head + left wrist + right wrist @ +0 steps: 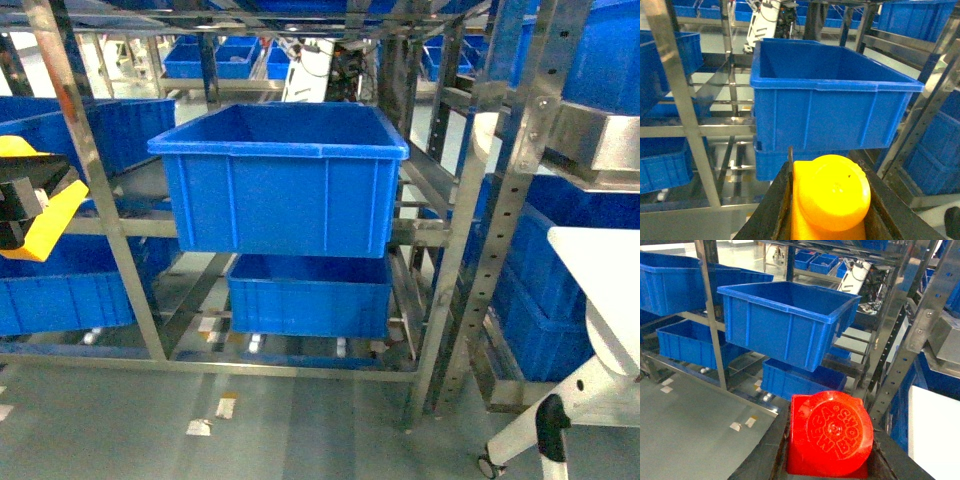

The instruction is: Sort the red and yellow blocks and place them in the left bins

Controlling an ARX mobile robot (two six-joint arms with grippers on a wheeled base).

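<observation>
A yellow block (832, 197) with a round stud sits clamped between the black fingers of my left gripper (827, 172). In the head view that gripper (28, 198) is at the far left edge, with the yellow block (50, 222) in it. My right gripper (830, 421) is shut on a red block (832, 436) with embossed lettering on its stud; this gripper is out of the head view. Blue bins (70, 295) stand on the rack's left bay. Both wrist cameras look toward the large open blue bin (835, 107) (790, 322), which is apart from both blocks.
A large blue bin (285, 190) sticks out of the steel rack's middle shelf, a shallower one (310, 295) below it. Steel uprights (95, 180) (500, 210) flank them. More blue bins fill the right bay (545, 300). A white frame with a caster (590, 330) stands at right.
</observation>
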